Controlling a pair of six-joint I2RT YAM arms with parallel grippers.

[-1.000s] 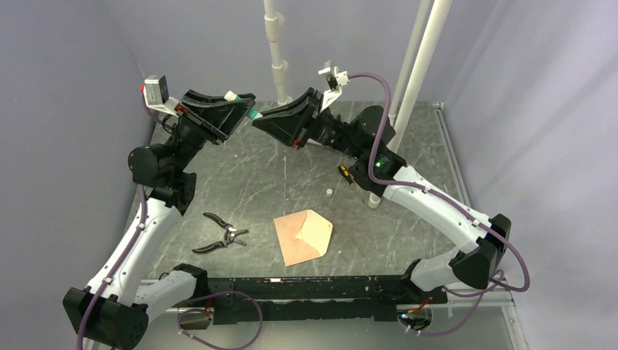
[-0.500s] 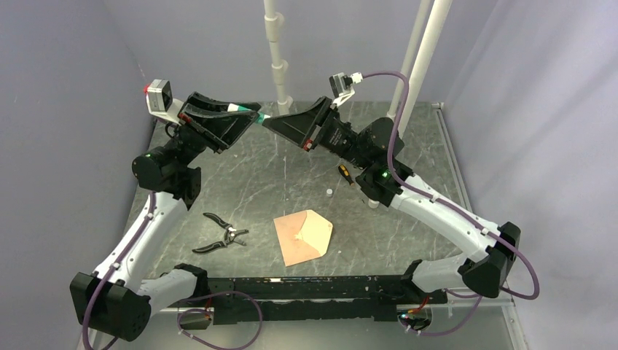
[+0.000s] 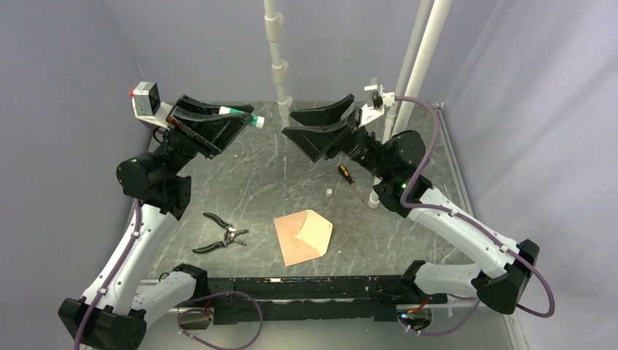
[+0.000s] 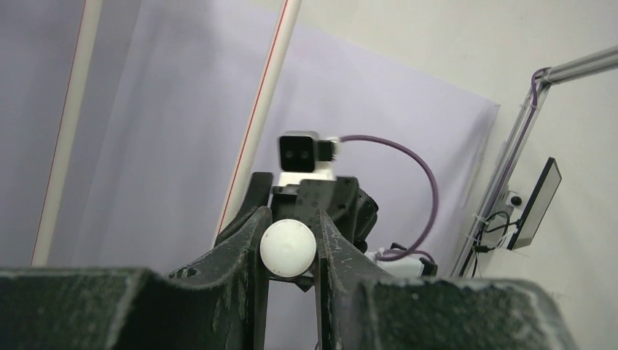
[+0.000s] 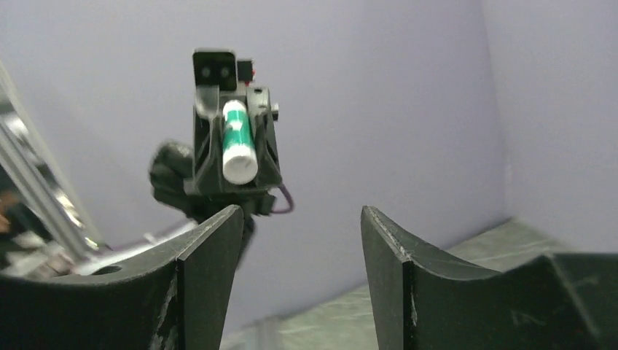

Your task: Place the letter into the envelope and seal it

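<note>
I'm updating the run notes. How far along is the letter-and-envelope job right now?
Done, probably: no loose letter shows on the table, so it may already be inside the envelope; I cannot confirm. In hand: the left gripper holds a green-and-white glue stick in the air, and the right gripper faces it, open and empty. Left: the envelope's pale flap looks open, so gluing, folding and pressing remain.

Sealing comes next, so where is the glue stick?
Top view, upper left: the glue stick sits clamped in the raised left end effector, facing the open right end effector.
</note>
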